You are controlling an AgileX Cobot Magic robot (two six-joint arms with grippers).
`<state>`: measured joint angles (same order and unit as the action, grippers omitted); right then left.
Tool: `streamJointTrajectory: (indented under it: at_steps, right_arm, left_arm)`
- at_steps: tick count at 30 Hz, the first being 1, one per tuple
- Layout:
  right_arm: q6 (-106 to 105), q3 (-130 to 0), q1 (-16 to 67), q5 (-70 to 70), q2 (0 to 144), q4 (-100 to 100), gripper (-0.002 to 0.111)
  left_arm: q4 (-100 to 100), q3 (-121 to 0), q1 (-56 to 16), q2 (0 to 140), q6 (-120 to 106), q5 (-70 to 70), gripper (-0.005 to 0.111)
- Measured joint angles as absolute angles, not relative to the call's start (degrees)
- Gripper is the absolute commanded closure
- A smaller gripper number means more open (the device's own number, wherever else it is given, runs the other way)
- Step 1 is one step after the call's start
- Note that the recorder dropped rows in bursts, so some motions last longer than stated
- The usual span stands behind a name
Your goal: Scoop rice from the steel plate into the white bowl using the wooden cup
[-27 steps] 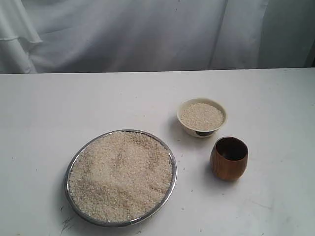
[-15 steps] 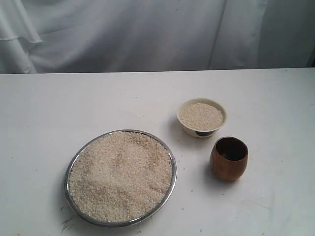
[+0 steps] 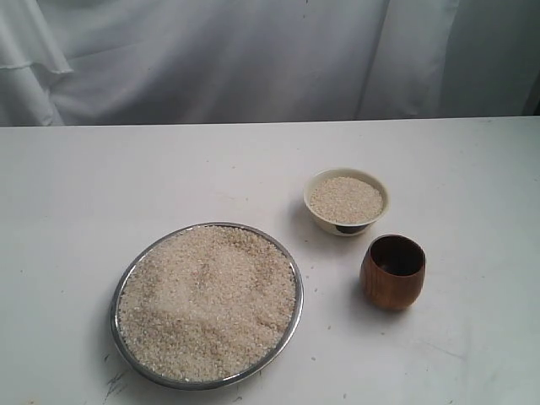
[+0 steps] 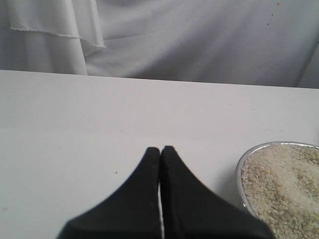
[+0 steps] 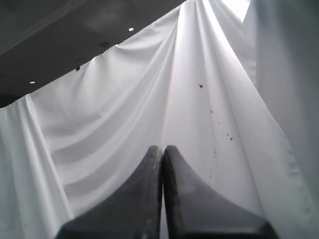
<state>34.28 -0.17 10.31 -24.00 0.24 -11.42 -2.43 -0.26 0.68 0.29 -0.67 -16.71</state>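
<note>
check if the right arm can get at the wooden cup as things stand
Probably yes. The wooden cup stands upright on the table, apart from the white bowl, with nothing over it. But the right gripper is shut and faces the curtain, so it must open and swing down first.

Item, left gripper [image 4: 160,149]: two matte black fingers [image 4: 132,204], smooth-faced, each broad at the base and sweeping in a concave curve to a narrow rounded tip.
Item, right gripper [image 5: 162,148]: a matching pair of fingers [image 5: 197,204], dark grey-black, with a faint sheen along the curved outer edges.
</note>
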Motion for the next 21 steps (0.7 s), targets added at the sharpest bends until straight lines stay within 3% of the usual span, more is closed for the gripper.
streamJointTrajectory:
  at_steps: [6,15,18,21]
  right_arm:
    - [34.49,-0.17,10.31,-21.92,2.85,-11.53,0.108]
    - [32.28,-6.68,10.31,-25.88,22.16,-20.52,0.108]
    - [33.04,-12.01,10.31,-27.07,30.06,-27.64,0.099]
    - [38.4,-16.97,10.31,-28.23,39.06,-35.68,0.08]
  left_arm:
    - [-2.43,-0.26,0.68,0.29,-0.67,-16.71,0.107]
    - [-2.43,-0.26,0.68,0.29,-0.67,-16.71,0.107]
    - [-2.43,-0.26,0.68,0.29,-0.67,-16.71,0.107]
    - [-2.43,-0.26,0.68,0.29,-0.67,-16.71,0.107]
